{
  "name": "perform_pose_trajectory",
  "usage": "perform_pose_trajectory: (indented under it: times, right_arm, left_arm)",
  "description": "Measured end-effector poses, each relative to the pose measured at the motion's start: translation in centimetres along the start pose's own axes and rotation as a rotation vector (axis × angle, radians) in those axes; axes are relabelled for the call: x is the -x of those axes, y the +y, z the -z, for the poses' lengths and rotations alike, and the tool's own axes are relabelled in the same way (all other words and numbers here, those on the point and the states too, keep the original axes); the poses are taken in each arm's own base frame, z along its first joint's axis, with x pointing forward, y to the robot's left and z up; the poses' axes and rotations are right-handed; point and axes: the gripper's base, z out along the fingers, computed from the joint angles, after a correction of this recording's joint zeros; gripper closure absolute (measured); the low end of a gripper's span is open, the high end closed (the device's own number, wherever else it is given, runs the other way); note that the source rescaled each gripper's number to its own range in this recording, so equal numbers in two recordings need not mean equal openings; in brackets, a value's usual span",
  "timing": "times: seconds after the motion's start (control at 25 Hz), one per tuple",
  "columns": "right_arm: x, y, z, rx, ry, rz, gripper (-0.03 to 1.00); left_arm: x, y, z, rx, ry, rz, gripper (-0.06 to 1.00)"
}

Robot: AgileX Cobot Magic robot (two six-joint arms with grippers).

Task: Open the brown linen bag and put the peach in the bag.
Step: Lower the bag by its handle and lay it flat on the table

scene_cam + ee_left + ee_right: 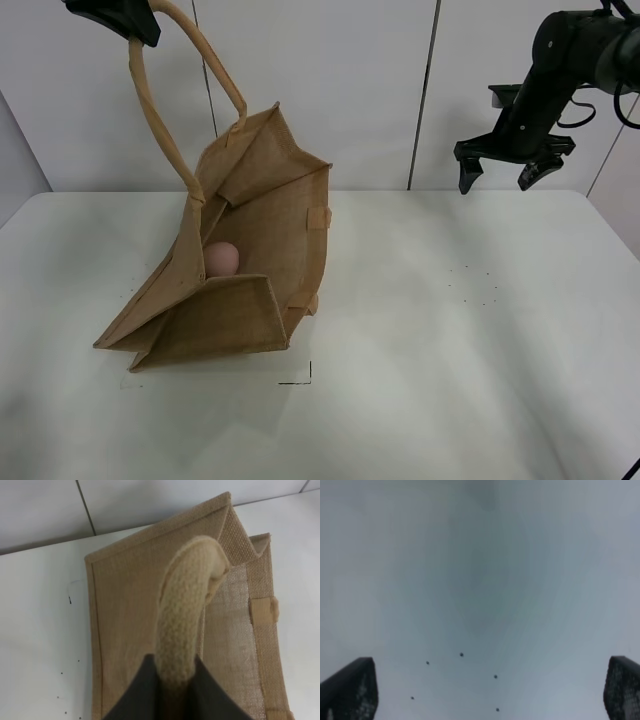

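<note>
Handle (187,605): nearest the left wrist camera; a pale beige padded loop, pinched between the dark jaws of the left gripper (175,675), which is clenched on it.
Brown linen bag (250,250): hangs by that one handle below the left gripper and slightly to its right, with its lower end resting on the white table (450,350), on the left side.
Bag long axis: slanted, running from the low end at the near left of the table up and back toward the raised handle.
Bag mouth: spread open, facing up and toward the right; the inside is visible from the high camera.
Peach (221,259): inside the bag, low down, touching the inner wall on the left-hand side, behind a folded near panel.
Right gripper (497,183): jaws spread wide, nothing between them; it hangs above the far right of the table, well apart from the bag.
Nearer arm: the left, which alone touches the bag.
Task stage, as a judgement: the peach looks placed; what remains is likely lowering and letting go of the handle.
Risk, as a judgement: the tilted bag may slump onto its side once released.
</note>
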Motion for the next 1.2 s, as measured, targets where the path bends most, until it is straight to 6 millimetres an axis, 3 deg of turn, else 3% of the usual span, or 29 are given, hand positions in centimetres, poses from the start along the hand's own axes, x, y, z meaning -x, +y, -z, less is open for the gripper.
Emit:
perform_pose_trajectory:
  times: [0.28, 0.48, 0.6, 0.8, 1.04, 1.2]
  right_arm:
    - [-0.4, 0.3, 0.9, 0.022, 0.001, -0.02, -0.03]
    - [-3.5, 0.7, 4.8, 0.023, 0.019, -0.022, -0.03]
    - [-7.2, 1.0, 7.3, 0.025, 0.056, -0.024, -0.03]
    - [-16.0, 1.7, 10.7, 0.029, 0.127, -0.018, -0.03]
    - [-26.8, 2.4, 12.6, 0.029, 0.144, -0.009, -0.03]
    - [-32.4, 2.7, 13.0, 0.017, 0.016, -0.007, -0.03]
  left_arm:
    - [0.0, 0.0, 0.0, 0.0, 0.0, -0.001, 0.94]
    - [0.0, 0.0, 0.0, 0.0, 0.0, -0.002, 0.94]
    - [0.0, 0.0, 0.0, 0.0, 0.0, -0.004, 0.94]
    - [0.0, 0.0, 0.0, 0.0, 0.0, -0.009, 0.94]
    - [0.0, 0.0, 0.0, -0.001, 0.0, -0.012, 0.94]
    - [0.0, 0.0, 0.0, -0.001, 0.0, -0.012, 0.94]
